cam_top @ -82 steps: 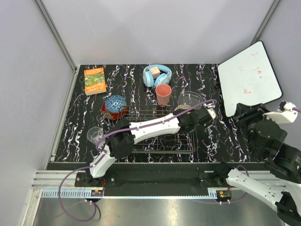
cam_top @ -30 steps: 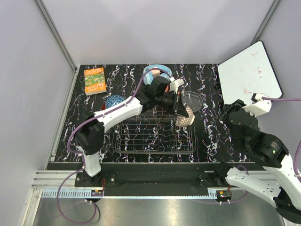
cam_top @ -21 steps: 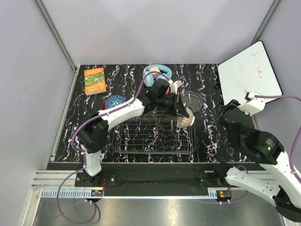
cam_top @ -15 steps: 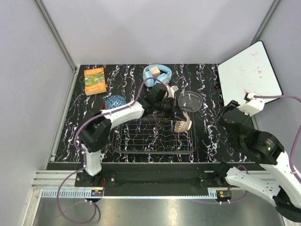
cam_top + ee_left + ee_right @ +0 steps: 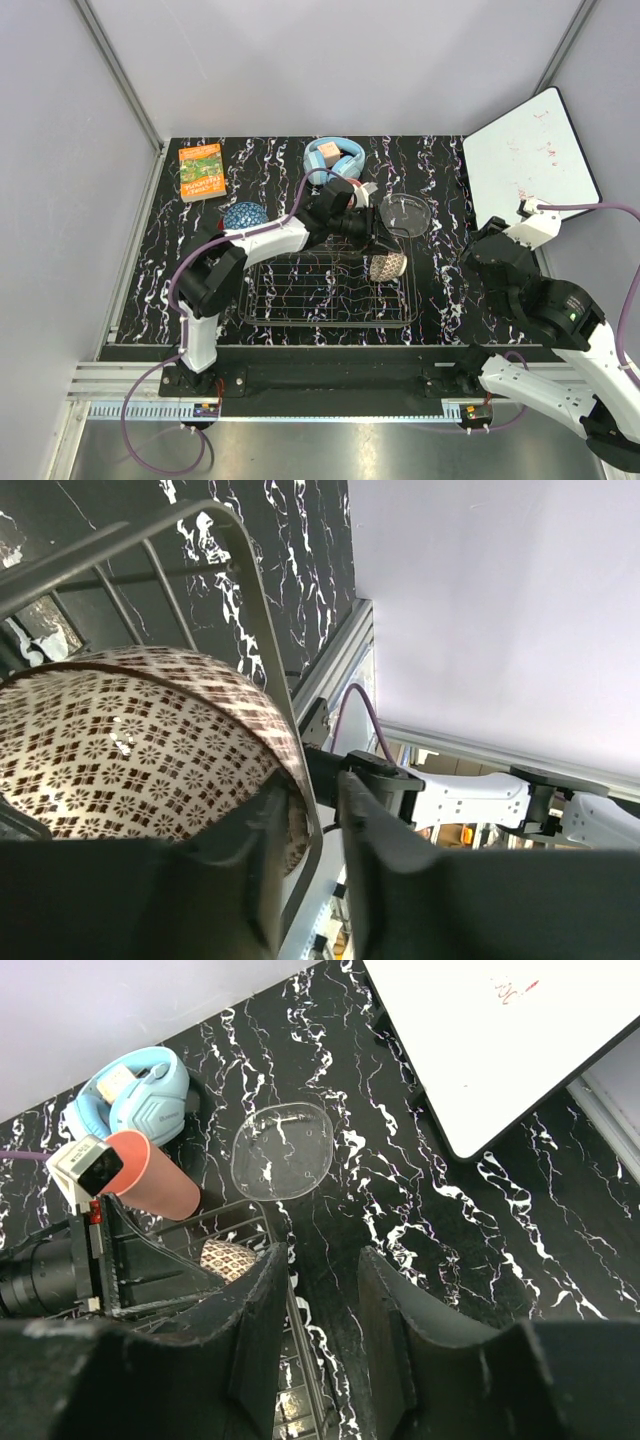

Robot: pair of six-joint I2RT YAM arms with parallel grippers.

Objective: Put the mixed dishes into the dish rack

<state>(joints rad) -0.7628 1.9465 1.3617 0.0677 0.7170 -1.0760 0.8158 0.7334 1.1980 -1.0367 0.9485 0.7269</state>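
Now: beige-brown bowl [image 5: 386, 266] on edge at right end of dish rack [image 5: 320, 322], frame centre. Its rim sits between fingers of left gripper [image 5: 310, 798]; clamped or loosed, cannot tell. Farther off at lower right, right gripper [image 5: 322, 1330] is parted and empty.

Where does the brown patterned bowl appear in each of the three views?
Top view: the bowl sits right of centre, at the rack's far right corner.
Left wrist: bowl fills the lower left.
Right wrist: bowl a small patch, lower left.
Shared landmark: the rack's wire.

beige-brown patterned bowl [image 5: 130, 770], salmon-pink cup [image 5: 150, 1175], light-blue headphones [image 5: 333, 158], orange book [image 5: 201, 171], black white-veined table [image 5: 440, 290]
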